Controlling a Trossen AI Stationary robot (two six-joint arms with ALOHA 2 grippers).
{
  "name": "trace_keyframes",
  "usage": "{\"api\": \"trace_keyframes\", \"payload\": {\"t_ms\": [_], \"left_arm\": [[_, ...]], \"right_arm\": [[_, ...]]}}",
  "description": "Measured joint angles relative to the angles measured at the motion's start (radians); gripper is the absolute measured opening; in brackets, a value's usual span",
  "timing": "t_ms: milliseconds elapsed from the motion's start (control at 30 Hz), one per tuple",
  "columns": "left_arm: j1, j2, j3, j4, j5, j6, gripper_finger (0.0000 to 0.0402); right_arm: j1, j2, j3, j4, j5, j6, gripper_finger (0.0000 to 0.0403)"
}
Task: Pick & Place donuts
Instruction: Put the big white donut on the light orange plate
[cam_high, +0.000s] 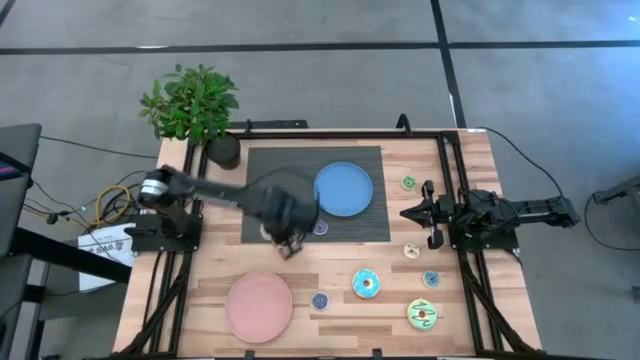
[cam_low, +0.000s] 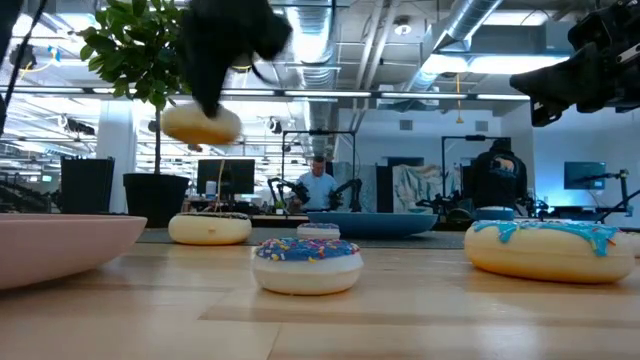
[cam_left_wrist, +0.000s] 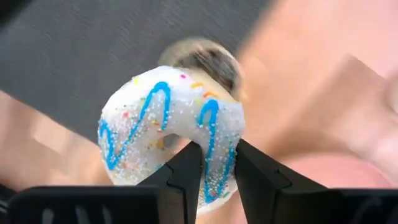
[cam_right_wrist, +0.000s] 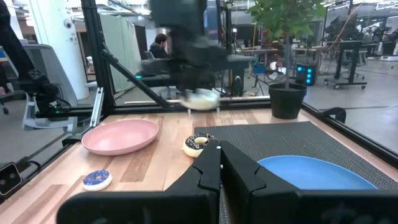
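From above, the left gripper (cam_high: 287, 243) sits at the dark mat's (cam_high: 260, 170) front edge, between blue plate (cam_high: 344, 188) and pink plate (cam_high: 259, 307), its load hidden; the low view shows the white donut (cam_low: 201, 124) held in the air above the table (another donut (cam_low: 210, 228) sits below); the left wrist view shows the fingers (cam_left_wrist: 185, 175) clamped on its ring; the right gripper (cam_right_wrist: 219, 167) is closed, parked by the right edge.

A grey floor (cam_high: 300, 30) crossed by dark lines is seen around the wooden worktop (cam_high: 340, 300). Exposed ceiling ducts (cam_low: 480, 30), monitors (cam_low: 225, 178) and a seated person (cam_low: 318, 185) are shown behind.
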Motion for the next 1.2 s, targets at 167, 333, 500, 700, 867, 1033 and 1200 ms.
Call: {"api": "trace_keyframes", "payload": {"t_ms": [167,333,500,700,867,1033,1200], "left_arm": [[-0.234,-0.041,-0.017,0.001,-0.021,-0.300,0.0083],[-0.441,-0.039,-0.018,0.014,-0.092,-0.501,0.0083],[-0.573,-0.038,-0.018,0.016,-0.163,-0.591,0.0083],[-0.663,-0.034,-0.086,0.089,-0.183,-0.568,0.0083],[-0.691,-0.032,-0.242,0.269,-0.128,-0.525,0.0083],[-0.692,-0.033,-0.360,0.433,-0.107,-0.496,0.0083],[-0.692,-0.033,-0.412,0.516,-0.074,-0.482,0.0083]], "right_arm": [[0.000,0.000,0.000,0.000,0.000,0.000,0.0000],[0.000,0.000,0.000,0.000,0.000,0.000,0.0000],[0.000,0.000,0.000,0.000,0.000,0.000,0.0000],[0.000,0.000,0.000,0.000,0.000,0.000,0.0000],[0.000,0.000,0.000,0.000,0.000,0.000,0.0000],[0.000,0.000,0.000,0.000,0.000,0.000,0.0000],[0.000,0.000,0.000,0.000,0.000,0.000,0.0000]]}}
